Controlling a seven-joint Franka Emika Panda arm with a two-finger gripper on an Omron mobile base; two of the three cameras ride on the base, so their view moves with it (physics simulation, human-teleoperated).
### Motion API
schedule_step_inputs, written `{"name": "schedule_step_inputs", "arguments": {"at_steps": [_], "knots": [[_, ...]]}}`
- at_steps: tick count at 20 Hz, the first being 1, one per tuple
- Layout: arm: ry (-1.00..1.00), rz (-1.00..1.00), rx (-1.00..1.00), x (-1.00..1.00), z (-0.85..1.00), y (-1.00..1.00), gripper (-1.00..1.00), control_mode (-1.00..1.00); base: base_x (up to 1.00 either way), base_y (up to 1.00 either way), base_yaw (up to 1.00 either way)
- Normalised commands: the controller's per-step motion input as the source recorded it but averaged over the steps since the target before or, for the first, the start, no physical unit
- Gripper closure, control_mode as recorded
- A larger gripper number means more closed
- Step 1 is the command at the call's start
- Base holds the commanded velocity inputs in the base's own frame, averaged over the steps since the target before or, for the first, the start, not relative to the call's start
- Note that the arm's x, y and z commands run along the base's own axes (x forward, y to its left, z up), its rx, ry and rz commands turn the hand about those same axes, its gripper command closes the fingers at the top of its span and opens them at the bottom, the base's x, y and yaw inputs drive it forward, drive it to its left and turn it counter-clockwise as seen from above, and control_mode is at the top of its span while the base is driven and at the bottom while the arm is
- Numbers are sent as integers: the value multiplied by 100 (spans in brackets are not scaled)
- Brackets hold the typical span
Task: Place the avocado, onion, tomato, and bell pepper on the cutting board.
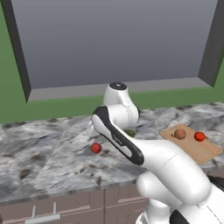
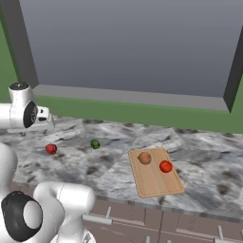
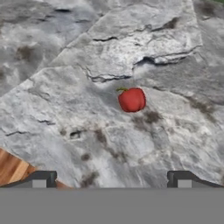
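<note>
Spread wide, the gripper hangs over the grey marbled desk with nothing between its two dark fingertips, which stand far apart at the bottom of the hand view. Ahead of them in that view, apart from both tips and a little toward the right-hand one, lies the bell pepper, a deep red lumpy piece with a small green stem, resting alone on the stone. A bit of the wooden floor shows at the lower left of the hand view, beside the left-hand fingertip. From the right base view the bell pepper sits on the desk well to the left of the cutting board, with the dark green avocado between them, also on bare stone. On the board rest the brownish onion and the bright tomato, near each other but apart.
</note>
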Motion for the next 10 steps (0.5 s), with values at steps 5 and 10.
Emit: {"name": "schedule_step_inputs", "arguments": {"at_steps": [5,10], "knots": [[0,2,0,13,-36,11,-100,-100,0,0,0],[0,1,-2,8,-42,6,-100,-100,0,0,0]]}}
